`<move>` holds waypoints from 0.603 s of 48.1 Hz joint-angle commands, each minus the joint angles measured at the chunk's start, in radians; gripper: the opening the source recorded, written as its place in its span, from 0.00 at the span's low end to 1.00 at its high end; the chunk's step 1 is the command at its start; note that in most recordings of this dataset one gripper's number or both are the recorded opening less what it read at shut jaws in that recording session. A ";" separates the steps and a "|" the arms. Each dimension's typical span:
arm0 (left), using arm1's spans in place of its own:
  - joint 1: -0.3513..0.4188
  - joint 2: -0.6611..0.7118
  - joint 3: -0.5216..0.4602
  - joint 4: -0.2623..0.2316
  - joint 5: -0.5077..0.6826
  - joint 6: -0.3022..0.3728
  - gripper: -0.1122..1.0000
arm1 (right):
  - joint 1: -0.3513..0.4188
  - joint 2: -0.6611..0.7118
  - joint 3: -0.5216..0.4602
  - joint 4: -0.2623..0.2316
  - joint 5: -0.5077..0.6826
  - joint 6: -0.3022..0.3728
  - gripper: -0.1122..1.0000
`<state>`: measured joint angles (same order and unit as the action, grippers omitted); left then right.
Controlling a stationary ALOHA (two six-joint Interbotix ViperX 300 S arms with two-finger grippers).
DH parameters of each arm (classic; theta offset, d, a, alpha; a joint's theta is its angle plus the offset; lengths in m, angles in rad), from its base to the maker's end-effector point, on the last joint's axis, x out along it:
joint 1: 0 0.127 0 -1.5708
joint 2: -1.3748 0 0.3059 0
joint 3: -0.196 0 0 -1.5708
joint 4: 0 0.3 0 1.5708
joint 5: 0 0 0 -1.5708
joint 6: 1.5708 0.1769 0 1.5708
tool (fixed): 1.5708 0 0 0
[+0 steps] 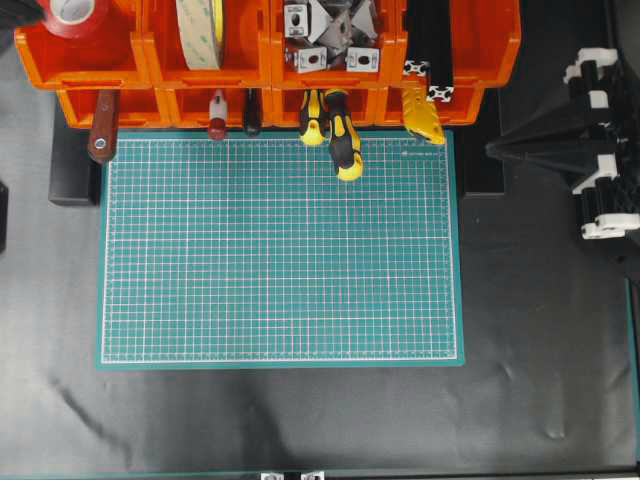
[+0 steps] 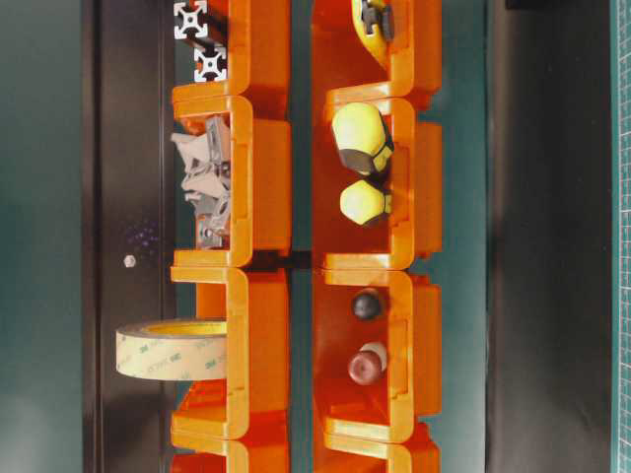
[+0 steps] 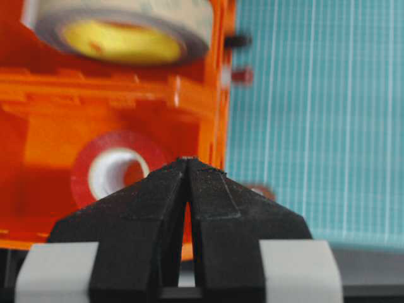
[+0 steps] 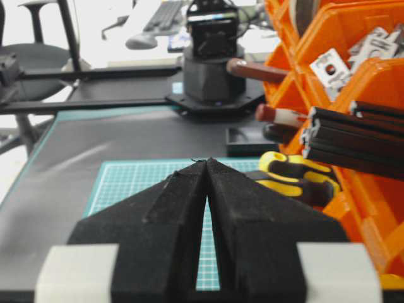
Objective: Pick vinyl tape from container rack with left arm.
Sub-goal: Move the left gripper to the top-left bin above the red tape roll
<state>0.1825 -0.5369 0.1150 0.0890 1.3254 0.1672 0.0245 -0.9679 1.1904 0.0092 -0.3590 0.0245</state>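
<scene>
Overhead exterior view: the container rack (image 1: 265,75) is spanned above the green mat (image 1: 280,260). The vinyl tape (image 1: 72,15) is seated in its upper end bin, just right of the left gripper (image 3: 188,165), whose fingers are pressed together, empty. The right gripper (image 4: 207,165) is likewise closed.

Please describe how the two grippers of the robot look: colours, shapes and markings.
Both look alike. The left gripper and the right gripper each have two matte black, grainy, wedge-shaped fingers tapering to a point, with a pale grey-white band across each finger base. From overhead, the right arm shows black with white parts.
</scene>
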 commanded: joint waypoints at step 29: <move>0.044 0.164 -0.150 0.005 0.242 0.046 0.85 | 0.026 0.009 -0.029 0.003 -0.006 -0.003 0.11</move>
<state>0.2178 -0.3682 -0.0123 0.0920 1.5677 0.2148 0.0491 -0.9664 1.1904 0.0092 -0.3590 0.0230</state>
